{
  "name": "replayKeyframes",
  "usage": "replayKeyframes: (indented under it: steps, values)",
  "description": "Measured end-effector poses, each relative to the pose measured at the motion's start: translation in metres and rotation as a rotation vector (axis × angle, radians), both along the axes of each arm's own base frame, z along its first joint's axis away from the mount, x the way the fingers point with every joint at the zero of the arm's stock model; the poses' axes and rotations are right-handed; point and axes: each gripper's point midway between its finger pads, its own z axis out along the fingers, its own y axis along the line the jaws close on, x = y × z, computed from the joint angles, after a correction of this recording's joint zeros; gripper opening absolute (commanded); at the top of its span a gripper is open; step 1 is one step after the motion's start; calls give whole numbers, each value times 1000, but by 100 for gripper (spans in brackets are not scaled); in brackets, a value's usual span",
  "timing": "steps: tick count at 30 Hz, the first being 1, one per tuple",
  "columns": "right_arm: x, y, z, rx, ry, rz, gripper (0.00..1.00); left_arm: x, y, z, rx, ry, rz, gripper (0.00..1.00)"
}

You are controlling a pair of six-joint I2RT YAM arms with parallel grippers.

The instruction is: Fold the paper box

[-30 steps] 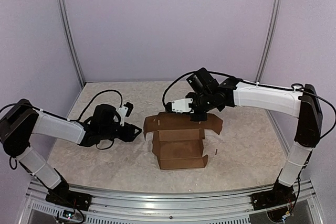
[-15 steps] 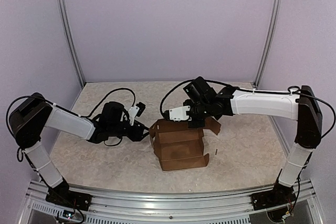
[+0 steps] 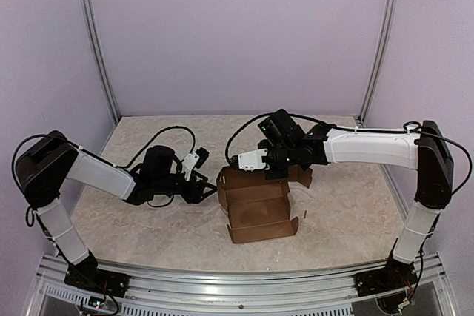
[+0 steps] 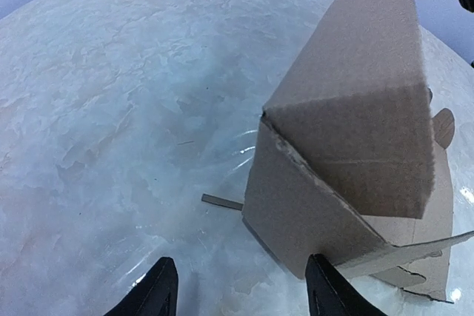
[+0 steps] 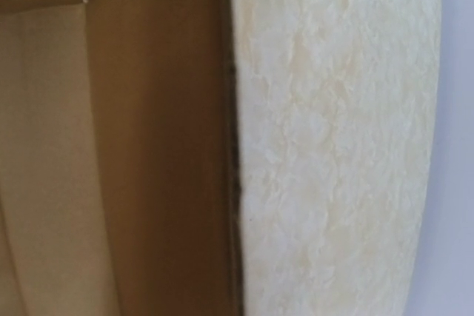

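Observation:
The brown paper box (image 3: 255, 205) lies partly folded at the table's middle, its walls raised and its front panel flat toward me. My left gripper (image 3: 209, 190) is open and low at the box's left side flap. In the left wrist view the gripper (image 4: 241, 295) has its two black fingertips (image 4: 159, 290) spread, and the right one touches the upright flap of the box (image 4: 348, 146). My right gripper (image 3: 278, 172) sits on the box's back panel. The right wrist view shows brown cardboard (image 5: 111, 146) up close on the left and the pale table on the right, with its fingers hidden.
A thin cardboard sliver (image 4: 222, 201) lies on the table by the box's left corner. A small dark scrap (image 3: 306, 217) lies right of the box. The pale marbled table (image 3: 148, 227) is walled by lilac panels, with metal posts at the back corners.
My left gripper has moved right, up to the box's left flap, which now stands up. The right gripper has come lower onto the back panel. The box has shifted slightly right.

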Motion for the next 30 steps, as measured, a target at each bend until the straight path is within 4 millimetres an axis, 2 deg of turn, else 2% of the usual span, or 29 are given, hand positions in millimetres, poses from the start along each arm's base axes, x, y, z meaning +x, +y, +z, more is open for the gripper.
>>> replayKeyframes:
  steps: [4,13,17,24,30]
  values:
    - [2,3,-4,-11,6,6,0,-4,-6,4,-7,-21,-72,59]
    - [10,7,1,3,19,8,0,-18,-17,7,-27,-30,-201,59]
    - [13,11,5,17,25,9,0,-23,-21,0,-26,-20,-236,57]
    - [10,7,2,7,57,4,0,-16,-26,-12,-8,-29,-216,52]
    - [11,4,1,8,69,-13,0,-11,-29,-9,-11,-101,-174,52]
